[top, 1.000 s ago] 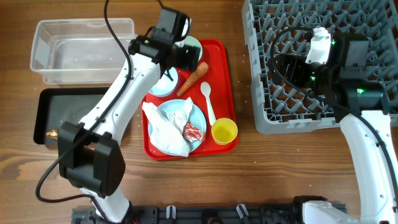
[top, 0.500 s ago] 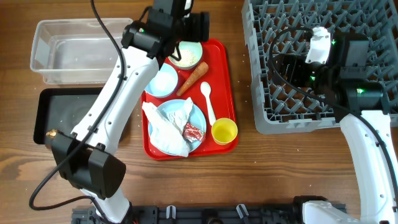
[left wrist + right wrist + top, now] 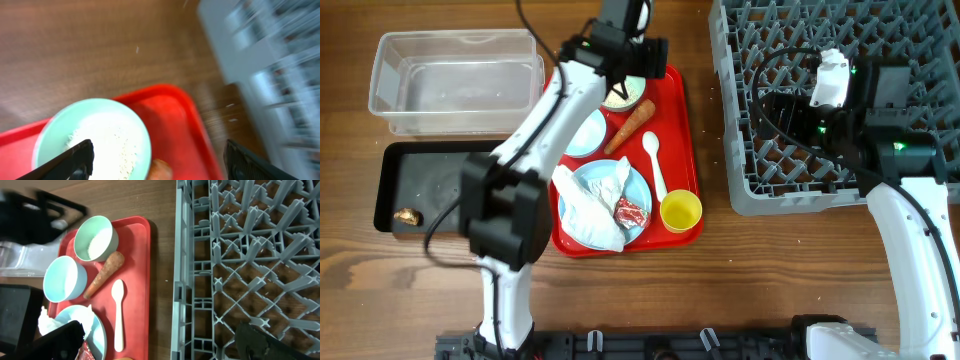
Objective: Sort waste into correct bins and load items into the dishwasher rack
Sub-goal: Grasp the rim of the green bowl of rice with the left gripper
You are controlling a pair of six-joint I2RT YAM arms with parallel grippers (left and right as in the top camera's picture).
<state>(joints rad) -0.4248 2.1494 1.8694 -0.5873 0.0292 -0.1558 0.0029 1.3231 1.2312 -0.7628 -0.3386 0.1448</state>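
On wooden table (image 3: 620, 300): red tray (image 3: 682, 130), grey rack (image 3: 770, 200); left jaws, right jaws wide, empty.

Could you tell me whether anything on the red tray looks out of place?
Yes: a crumpled napkin and red wrapper are heaped on the plate, the napkin spilling over its rim, and a carrot lies loose.

In the left wrist view the dishwasher rack (image 3: 272, 75) is blurred, the carrot (image 3: 160, 169) cut off.
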